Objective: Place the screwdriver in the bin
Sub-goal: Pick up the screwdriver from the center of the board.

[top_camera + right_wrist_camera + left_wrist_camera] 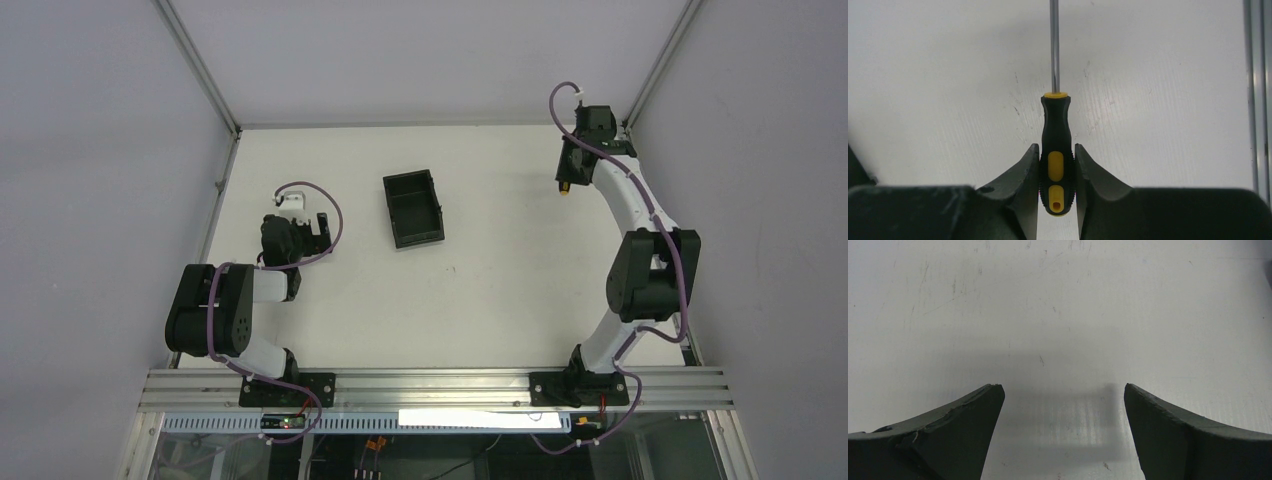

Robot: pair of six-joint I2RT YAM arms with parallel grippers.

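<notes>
Open table (500, 300) separates the right pincer (1056, 152) from the bin (418, 226).

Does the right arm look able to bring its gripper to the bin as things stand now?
Probably yes. The right gripper, shut on the screwdriver, is at the table's far right; only bare table lies between it and the bin, and the left arm is on the bin's other side.
</notes>
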